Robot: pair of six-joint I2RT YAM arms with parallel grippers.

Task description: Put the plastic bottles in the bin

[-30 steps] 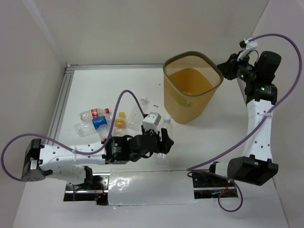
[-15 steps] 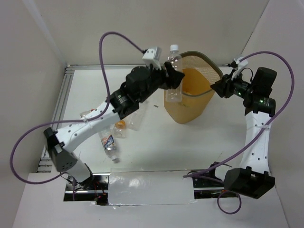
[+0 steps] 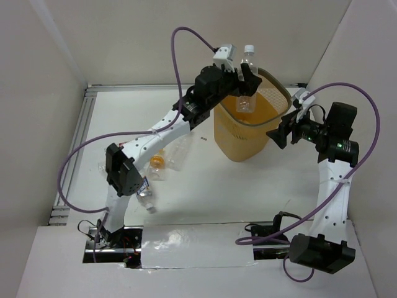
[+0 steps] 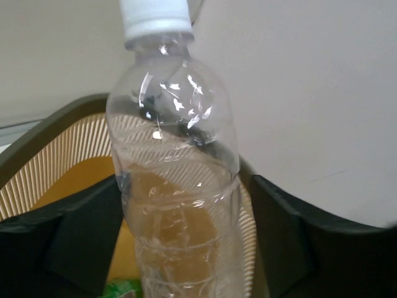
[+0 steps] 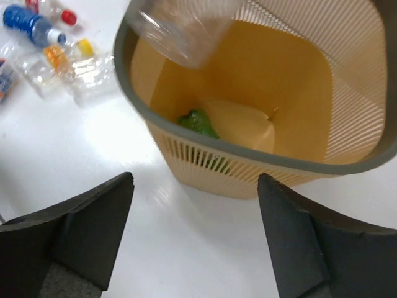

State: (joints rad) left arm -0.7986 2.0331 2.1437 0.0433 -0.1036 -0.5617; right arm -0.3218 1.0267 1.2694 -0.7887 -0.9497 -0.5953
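A clear plastic bottle (image 3: 246,102) with a white cap hangs upright over the bin's (image 3: 239,148) open mouth. My left gripper (image 3: 247,82) is around it with the jaws open. In the left wrist view the bottle (image 4: 177,186) stands between the fingers (image 4: 87,239), and a gap shows on its right side. The orange-yellow mesh bin (image 5: 248,162) has a green bottle (image 5: 198,123) on its floor. My right gripper (image 3: 279,133) is open and holds nothing, just right of the bin. Several more bottles (image 3: 155,162) lie on the table to the left.
White walls close in the table at the back and on both sides. A metal rail (image 3: 79,133) runs along the left edge. The loose bottles (image 5: 56,59) with blue, red, orange and yellow parts lie left of the bin. Purple cables arc above both arms.
My left arm has carried the clear bottle from low over the table to above the bin's mouth, and its jaws have widened. My right gripper has dropped lower beside the bin and opened wider.
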